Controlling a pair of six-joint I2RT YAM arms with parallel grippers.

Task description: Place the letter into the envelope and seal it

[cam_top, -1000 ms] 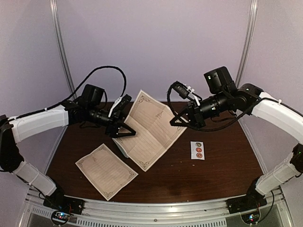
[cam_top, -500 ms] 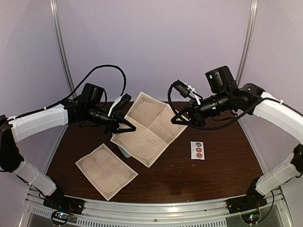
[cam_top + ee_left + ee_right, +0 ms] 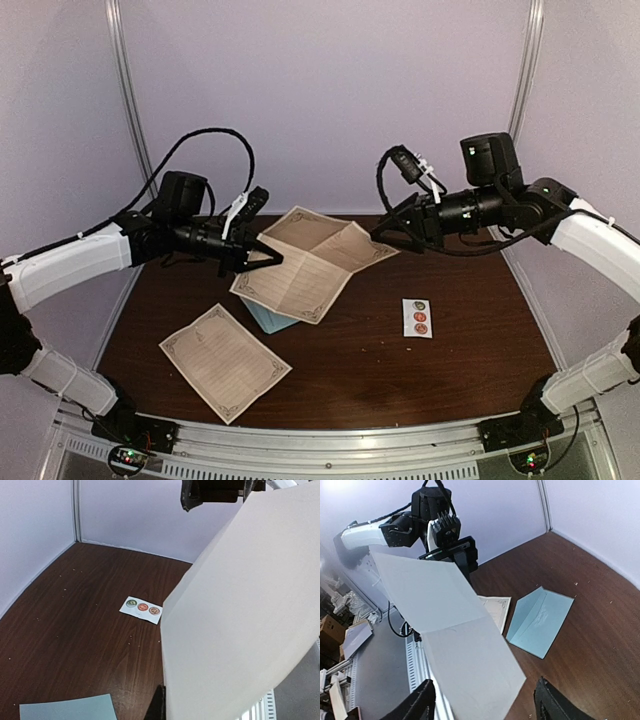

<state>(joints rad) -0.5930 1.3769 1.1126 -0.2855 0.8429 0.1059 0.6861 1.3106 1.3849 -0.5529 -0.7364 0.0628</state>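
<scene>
So over the brown worktop [image 3: 470, 350] the creased letter [image 3: 305, 262] hung in the air, printed side up, the left gripper [image 3: 262, 262] pinched tight on its left edge. The blue envelope [image 3: 540, 622] lay flat, partly underneath. By the letter's right corner the right gripper [image 3: 380, 234] sat with jaws apart, gripping nothing.

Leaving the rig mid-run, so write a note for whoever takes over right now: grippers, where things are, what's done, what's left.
Left gripper: shut on the letter's left edge, holding it above the table.
Right gripper: open at the letter's right corner, not gripping.
Envelope: flat on the table, under the raised letter.
Sticker strip: on the table, right side. A second cream sheet lies front left.
Done: letter lifted, creased.
Left: probably fold it, insert it, seal the envelope.
</scene>
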